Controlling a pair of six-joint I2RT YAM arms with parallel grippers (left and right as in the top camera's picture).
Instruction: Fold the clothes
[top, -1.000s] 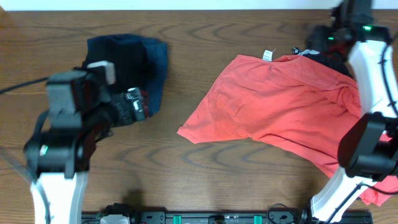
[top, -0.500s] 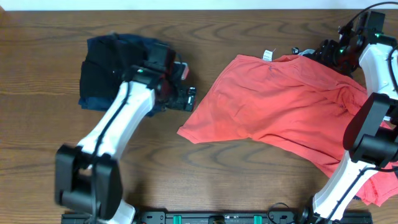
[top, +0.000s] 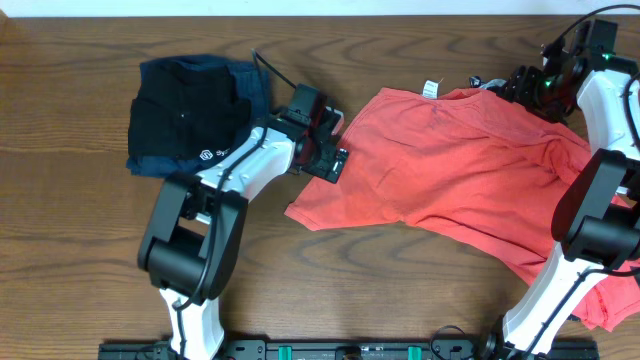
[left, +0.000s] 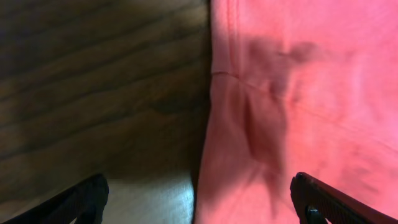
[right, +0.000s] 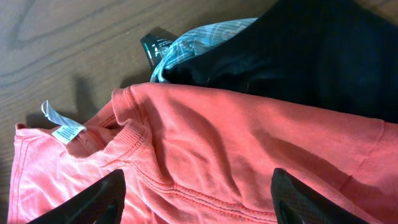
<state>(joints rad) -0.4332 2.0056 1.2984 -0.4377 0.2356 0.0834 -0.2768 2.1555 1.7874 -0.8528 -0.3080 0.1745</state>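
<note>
The clothes, a coral-red T-shirt (top: 450, 170), lie spread and wrinkled over the right half of the table, with the neck label (top: 431, 89) at the far edge. My left gripper (top: 335, 160) hovers open at the shirt's left edge. In the left wrist view that hem (left: 214, 124) runs between the fingertips (left: 87, 196), bare wood on one side and the shirt (left: 298, 93) on the other. My right gripper (top: 522, 85) stands open over the shirt's far right shoulder. The right wrist view shows its gripper (right: 199, 202) above stitched fabric (right: 205, 149) near the collar and label (right: 65, 132).
A folded black garment with a white logo (top: 180, 130) lies on a navy one (top: 255, 88) at the far left. Dark clothing (right: 311, 50) and a teal plaid fabric (right: 199, 43) lie beside the shirt's far right corner. Shirt fabric (top: 600, 305) reaches the right front edge.
My left arm has swung right from the dark folded stack to the shirt's left edge. My right gripper shifted slightly by the far right corner, then held still.
</note>
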